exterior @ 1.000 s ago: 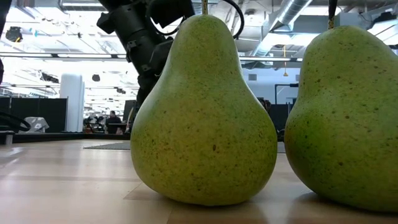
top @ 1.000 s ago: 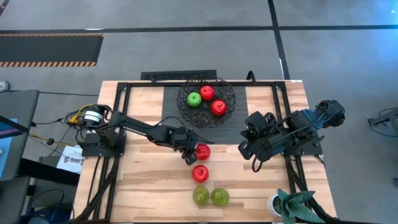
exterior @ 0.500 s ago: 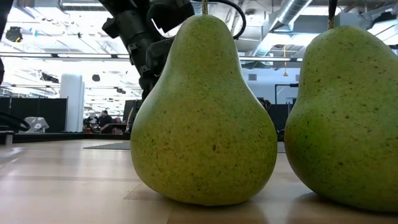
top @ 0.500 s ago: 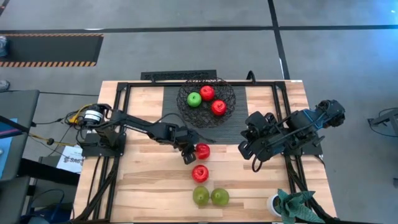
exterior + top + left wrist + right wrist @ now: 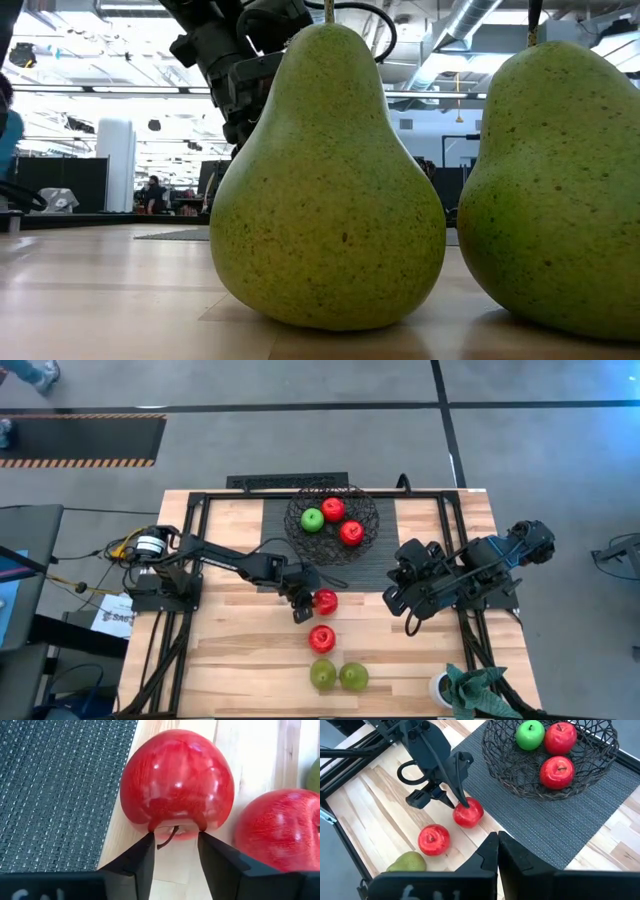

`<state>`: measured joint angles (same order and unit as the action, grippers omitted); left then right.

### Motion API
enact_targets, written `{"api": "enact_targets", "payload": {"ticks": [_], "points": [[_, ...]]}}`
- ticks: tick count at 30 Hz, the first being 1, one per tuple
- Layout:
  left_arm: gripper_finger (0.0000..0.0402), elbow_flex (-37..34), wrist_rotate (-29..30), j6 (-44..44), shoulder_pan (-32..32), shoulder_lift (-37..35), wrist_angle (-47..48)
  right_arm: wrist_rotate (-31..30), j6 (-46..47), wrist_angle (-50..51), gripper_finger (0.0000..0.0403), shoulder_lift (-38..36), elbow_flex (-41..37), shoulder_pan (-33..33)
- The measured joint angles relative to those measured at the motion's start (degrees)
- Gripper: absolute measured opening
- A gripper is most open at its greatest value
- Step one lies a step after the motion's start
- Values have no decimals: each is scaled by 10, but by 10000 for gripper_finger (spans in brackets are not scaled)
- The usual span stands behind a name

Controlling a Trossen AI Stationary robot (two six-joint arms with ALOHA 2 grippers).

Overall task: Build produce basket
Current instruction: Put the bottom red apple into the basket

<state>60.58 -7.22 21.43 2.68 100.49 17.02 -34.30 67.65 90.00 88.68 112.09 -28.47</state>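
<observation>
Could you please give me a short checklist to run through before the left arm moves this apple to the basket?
1. Left gripper at the apple: ok, fingertips touch its stem end.
2. Firm grip on the apple: not ok, the fingers stand apart at the stem dip, not round the fruit.
3. Room in the basket: ok, three fruits inside, space left.
4. Right gripper clear of the path: ok, shut, off to the side.
5. Second red apple untouched: ok, apart in the high view.

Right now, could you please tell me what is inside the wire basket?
Inside the basket lie three fruits: one green apple and two red apples. The mesh is see-through, so nothing appears hidden.
</observation>
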Motion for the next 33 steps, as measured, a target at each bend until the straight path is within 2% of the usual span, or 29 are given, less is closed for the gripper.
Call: {"api": "enact_targets", "payload": {"ticks": [6, 17, 25, 33], "points": [[161, 0, 25, -1, 0, 0, 0, -1, 9, 0, 26, 0, 0, 0], [163, 0, 49, -3, 0, 6, -4, -1, 13, 0, 26, 0, 0, 0], [163, 3, 30, 17, 0, 48, -15, -3, 15, -1, 26, 0, 0, 0], [163, 9, 8, 18, 0, 55, -28, -3, 18, -1, 26, 0, 0, 0]]}}
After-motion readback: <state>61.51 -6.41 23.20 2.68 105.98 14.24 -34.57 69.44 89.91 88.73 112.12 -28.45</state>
